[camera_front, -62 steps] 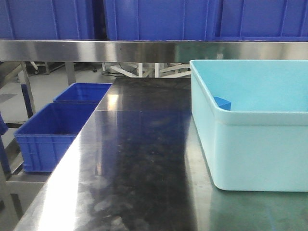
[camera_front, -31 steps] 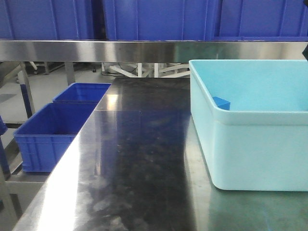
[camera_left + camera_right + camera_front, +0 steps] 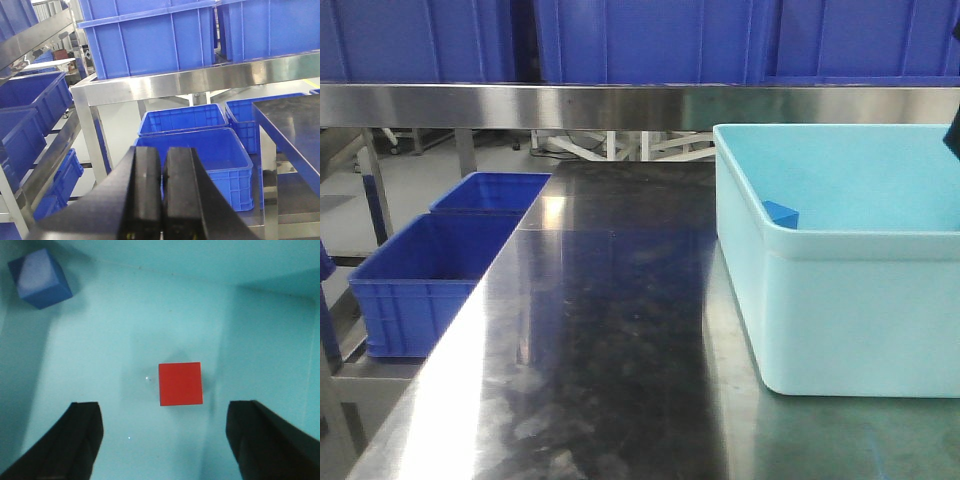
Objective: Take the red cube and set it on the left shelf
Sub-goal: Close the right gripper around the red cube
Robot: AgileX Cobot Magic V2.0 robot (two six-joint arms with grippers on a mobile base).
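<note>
On the floor of the pale teal tub (image 3: 125, 315), the red cube (image 3: 180, 383) lies just ahead of the wide-open, empty right fingers (image 3: 82, 440), seemingly light, rigid and smooth, best pinched across two opposite flat faces.

pale blue tub (image 3: 840, 300) on dark steel table (image 3: 610, 330), small blue block (image 3: 781, 213) inside by left wall

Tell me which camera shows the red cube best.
The right wrist view: the red cube sits unobstructed on the tub floor, ahead of the open right hand. In the front view the tub wall hides it; the left wrist view misses it.
</note>
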